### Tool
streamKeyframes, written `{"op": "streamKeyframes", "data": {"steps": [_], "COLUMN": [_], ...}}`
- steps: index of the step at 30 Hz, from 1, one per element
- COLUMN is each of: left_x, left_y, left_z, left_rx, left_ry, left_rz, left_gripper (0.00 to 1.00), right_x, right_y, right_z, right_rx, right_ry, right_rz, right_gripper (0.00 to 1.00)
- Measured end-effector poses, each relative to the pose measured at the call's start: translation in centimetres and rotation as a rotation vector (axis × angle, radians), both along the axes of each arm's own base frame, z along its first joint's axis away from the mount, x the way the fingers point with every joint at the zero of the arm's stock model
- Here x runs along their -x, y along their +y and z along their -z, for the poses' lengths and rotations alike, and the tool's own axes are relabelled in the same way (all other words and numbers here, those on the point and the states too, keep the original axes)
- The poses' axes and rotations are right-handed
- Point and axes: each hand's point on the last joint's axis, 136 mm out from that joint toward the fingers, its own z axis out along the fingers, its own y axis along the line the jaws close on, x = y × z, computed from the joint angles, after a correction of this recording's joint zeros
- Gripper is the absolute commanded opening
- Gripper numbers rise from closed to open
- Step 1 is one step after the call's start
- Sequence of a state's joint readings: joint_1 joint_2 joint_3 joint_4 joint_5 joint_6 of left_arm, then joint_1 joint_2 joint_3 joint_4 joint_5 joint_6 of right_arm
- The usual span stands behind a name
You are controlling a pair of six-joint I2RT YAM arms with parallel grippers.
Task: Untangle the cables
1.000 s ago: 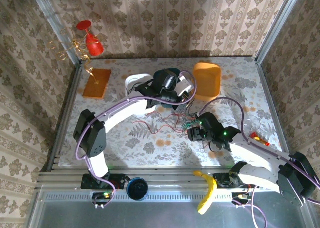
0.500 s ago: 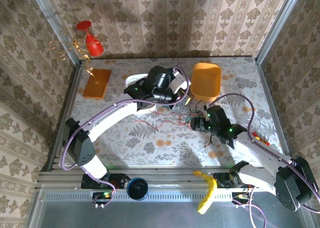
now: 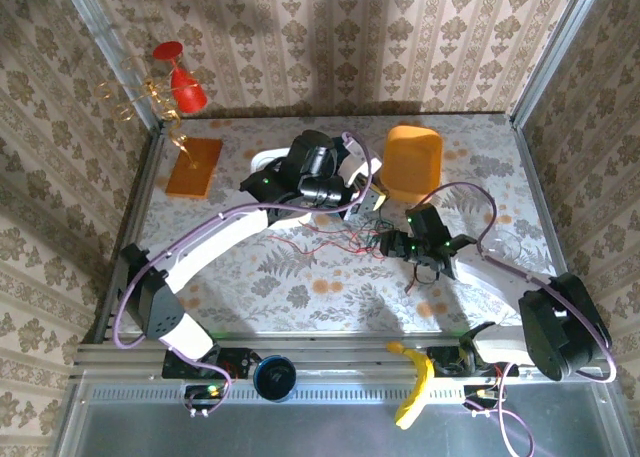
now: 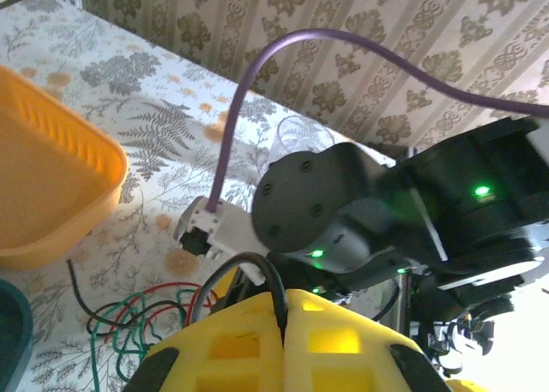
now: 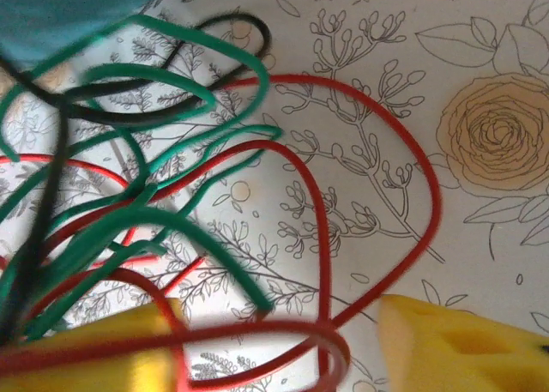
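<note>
Cables (image 3: 345,240): with left end effector (image 4: 281,316) clenched on the black cable (image 4: 250,259), close the parted right end effector (image 5: 274,349) on the red cable (image 5: 429,186) alone, excluding the green cable (image 5: 197,238).

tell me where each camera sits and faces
Top external: above and behind the bases, down on the floral table; left arm and right arm reach the tangle of red, green and black wires.
Left wrist: faces across the table at the right arm's black wrist; its yellow fingers pinch the black wire.
Right wrist: looks down at the wires; its yellow fingertips stand apart.
Shared: top and left wrist both see the orange plastic tub.
</note>
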State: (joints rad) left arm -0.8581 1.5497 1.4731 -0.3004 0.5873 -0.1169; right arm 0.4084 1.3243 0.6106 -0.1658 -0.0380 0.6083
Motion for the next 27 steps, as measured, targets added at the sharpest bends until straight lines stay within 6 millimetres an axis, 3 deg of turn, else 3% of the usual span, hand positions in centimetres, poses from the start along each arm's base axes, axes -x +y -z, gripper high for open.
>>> {"op": "streamKeyframes", "data": {"steps": [2,7,13,17,21,27], "left_x": [0.2,-0.2,-0.3,-1.4,-2.5,-4.5], "left_y": [0.4,2.1,6.5,10.4,12.9,14.5], "left_z": [-1.0,-5.0,-13.0,-17.6,-19.7,-20.0], "left_rx": [0.018,0.082,0.238,0.349,0.388,0.363], "left_ry": [-0.016,-0.117,-0.29,-0.367,-0.402,-0.409], "left_rz": [-0.009,-0.098,-0.251,-0.379,-0.471,-0.56], "left_gripper": [0.0,0.0,0.0,0.0,0.0,0.0], "right_x": [-0.2,0.1,0.2,0.5,0.9,0.8], "right_y": [0.0,-1.0,-2.0,-3.0,-3.6,-3.7], "right_z": [0.3,1.8,2.3,2.9,3.1,2.4], "right_rx": [-0.001,0.023,0.028,0.029,0.023,0.01], "right_ry": [0.018,0.077,0.105,0.124,0.132,0.108], "right_rz": [0.02,0.075,0.122,0.157,0.186,0.192], "right_gripper": [0.4,0.39,0.39,0.39,0.4,0.39]}}
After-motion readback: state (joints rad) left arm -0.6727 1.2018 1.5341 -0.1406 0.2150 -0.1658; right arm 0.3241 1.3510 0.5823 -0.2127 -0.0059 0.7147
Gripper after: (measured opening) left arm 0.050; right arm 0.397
